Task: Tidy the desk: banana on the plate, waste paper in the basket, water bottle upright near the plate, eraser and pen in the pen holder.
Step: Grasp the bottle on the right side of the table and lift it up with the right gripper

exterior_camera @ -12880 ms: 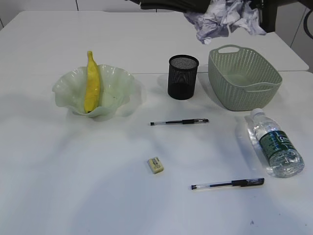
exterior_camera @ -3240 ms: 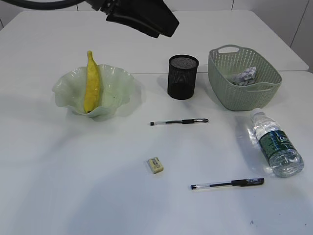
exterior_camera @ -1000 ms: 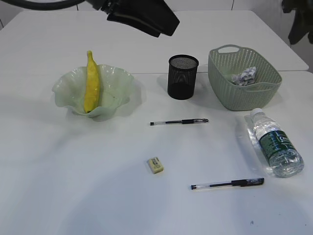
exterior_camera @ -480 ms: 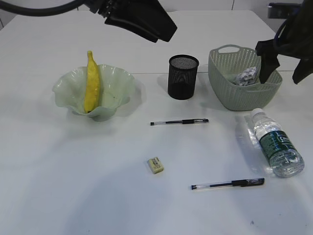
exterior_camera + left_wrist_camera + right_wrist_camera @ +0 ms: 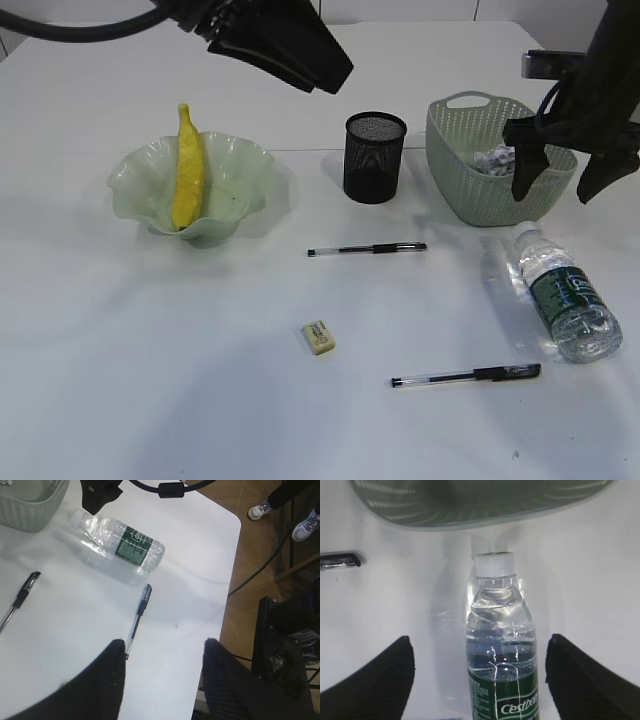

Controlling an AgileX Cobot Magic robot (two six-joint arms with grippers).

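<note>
The banana (image 5: 186, 170) lies in the ruffled green plate (image 5: 245, 160). The waste paper (image 5: 493, 157) sits in the sage basket (image 5: 465, 175). On its side by the desk's right edge lies the water bottle (image 5: 563, 295) (image 5: 502, 650), cap toward the basket. My right gripper (image 5: 555, 188) (image 5: 480, 641) hangs open above its neck, a finger on each side, touching nothing. One pen (image 5: 367, 248) lies in front of the black pen holder (image 5: 375, 157), another pen (image 5: 466, 375) (image 5: 138, 612) nearer the front. The eraser (image 5: 317, 336) lies mid-desk. My left gripper (image 5: 325, 68) (image 5: 165, 647) is open, empty and held high.
The basket's wall (image 5: 480, 502) stands just beyond the bottle cap (image 5: 493, 562). The desk's right edge (image 5: 227, 595) drops to a brown floor with cables and someone's shoes (image 5: 260, 511). The plate stands at the far left.
My right arm has come down from the upper right, past the basket, to over the bottle's neck, and its jaws have spread wider. The left arm has drifted slightly left.
</note>
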